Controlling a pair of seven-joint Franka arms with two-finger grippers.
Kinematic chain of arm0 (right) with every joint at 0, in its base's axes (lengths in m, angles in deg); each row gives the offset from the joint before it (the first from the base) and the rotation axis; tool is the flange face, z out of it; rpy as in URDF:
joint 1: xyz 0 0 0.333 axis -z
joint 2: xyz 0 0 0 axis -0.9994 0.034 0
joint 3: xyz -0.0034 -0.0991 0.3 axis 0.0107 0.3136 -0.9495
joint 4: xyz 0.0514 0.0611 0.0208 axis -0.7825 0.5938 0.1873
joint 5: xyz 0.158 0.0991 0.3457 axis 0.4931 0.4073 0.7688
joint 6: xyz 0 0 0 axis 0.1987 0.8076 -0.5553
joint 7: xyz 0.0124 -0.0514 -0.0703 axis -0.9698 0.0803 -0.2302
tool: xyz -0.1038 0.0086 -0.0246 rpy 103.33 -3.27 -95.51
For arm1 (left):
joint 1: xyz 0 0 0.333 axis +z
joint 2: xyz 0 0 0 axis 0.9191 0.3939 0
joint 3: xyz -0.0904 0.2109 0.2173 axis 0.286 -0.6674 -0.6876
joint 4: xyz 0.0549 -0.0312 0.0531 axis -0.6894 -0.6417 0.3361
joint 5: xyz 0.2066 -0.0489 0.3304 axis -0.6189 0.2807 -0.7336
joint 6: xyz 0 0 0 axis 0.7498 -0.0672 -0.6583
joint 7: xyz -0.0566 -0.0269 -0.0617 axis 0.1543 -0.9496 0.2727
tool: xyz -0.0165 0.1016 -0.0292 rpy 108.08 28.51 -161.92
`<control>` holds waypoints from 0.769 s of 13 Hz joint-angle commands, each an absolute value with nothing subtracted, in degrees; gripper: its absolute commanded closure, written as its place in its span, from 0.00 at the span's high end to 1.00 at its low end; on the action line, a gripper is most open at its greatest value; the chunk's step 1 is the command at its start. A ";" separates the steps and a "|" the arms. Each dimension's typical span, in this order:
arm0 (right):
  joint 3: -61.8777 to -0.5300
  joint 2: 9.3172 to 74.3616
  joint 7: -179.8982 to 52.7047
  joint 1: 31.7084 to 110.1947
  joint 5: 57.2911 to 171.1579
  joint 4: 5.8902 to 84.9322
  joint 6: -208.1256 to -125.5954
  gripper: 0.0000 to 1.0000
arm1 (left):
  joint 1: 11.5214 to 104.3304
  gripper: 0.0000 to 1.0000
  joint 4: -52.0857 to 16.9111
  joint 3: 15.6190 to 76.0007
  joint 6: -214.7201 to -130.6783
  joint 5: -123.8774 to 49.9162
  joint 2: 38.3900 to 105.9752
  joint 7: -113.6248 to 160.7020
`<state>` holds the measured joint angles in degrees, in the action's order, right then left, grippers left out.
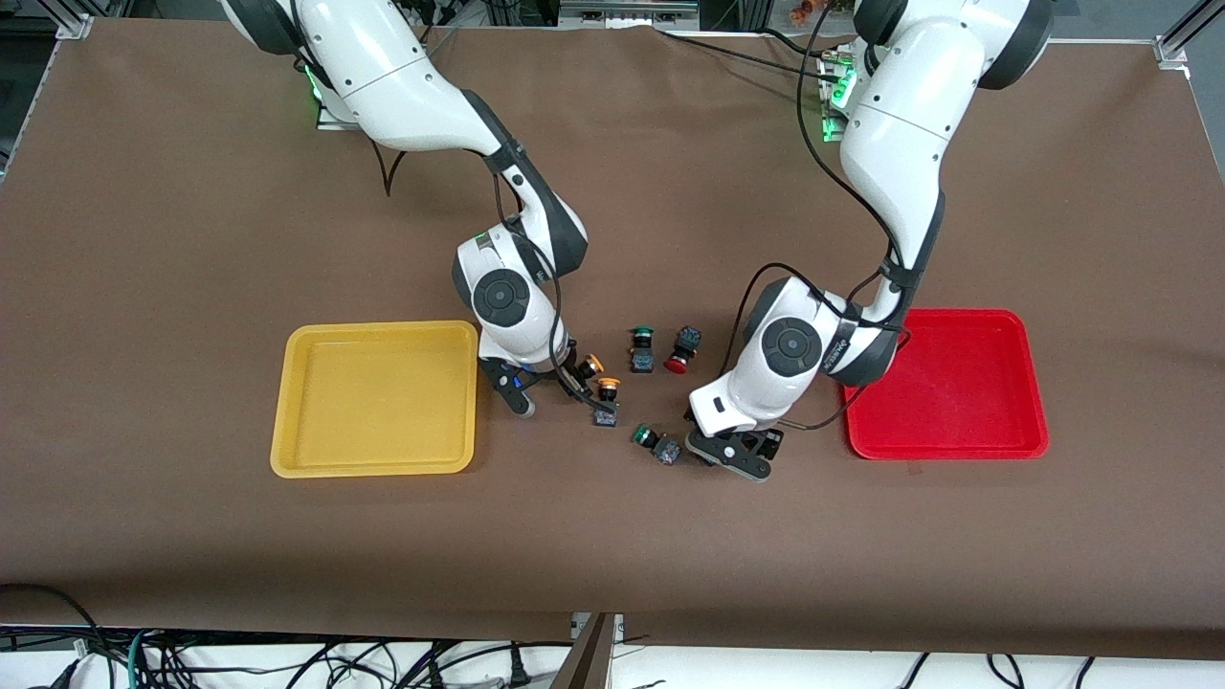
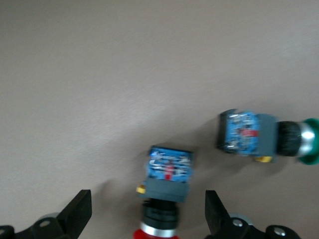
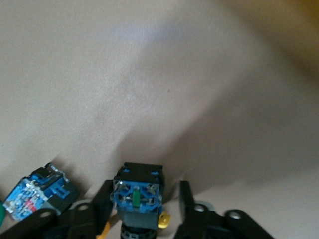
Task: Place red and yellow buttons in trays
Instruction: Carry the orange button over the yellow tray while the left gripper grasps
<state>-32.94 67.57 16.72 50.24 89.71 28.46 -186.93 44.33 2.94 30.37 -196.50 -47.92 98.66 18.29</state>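
Pick step: my right pincer (image 3: 144, 204) brackets a yellow-capped blue-grey button (image 3: 137, 195), w/ fingers released. My left pincer (image 2: 148, 215), released, brackets a red-capped button (image 2: 167, 181). Next: clench, lift.

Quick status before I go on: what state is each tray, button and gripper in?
yellow tray: empty
red tray: empty
left gripper: open, straddling red button, not gripping
right gripper: open, low at yellow buttons
yellow buttons: both on table
second red button: on table
green buttons: on table
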 commanded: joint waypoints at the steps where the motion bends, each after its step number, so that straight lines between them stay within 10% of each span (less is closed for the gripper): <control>1: -31.73 62.60 6.00 54.80 89.59 27.69 -175.65 0.30 | 44.56 1.00 5.31 30.30 -201.05 -48.78 101.92 17.70; 4: -31.47 58.81 -8.78 60.43 89.51 27.78 -166.41 0.30 | 44.39 1.00 5.40 30.21 -208.37 -49.05 103.87 15.87; 6: -28.94 58.19 -17.12 62.12 89.24 28.30 -162.61 0.30 | 44.82 0.47 5.40 30.30 -208.38 -49.05 103.34 11.92; 10: -23.21 58.37 -32.61 63.52 89.68 35.13 -167.76 0.40 | 44.92 0.00 4.87 30.30 -207.94 -48.96 101.50 10.49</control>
<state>-24.30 59.06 -26.64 63.06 89.71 30.11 -163.89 44.86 4.52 30.03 -208.49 -48.17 102.39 11.86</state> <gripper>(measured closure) 0.590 0.507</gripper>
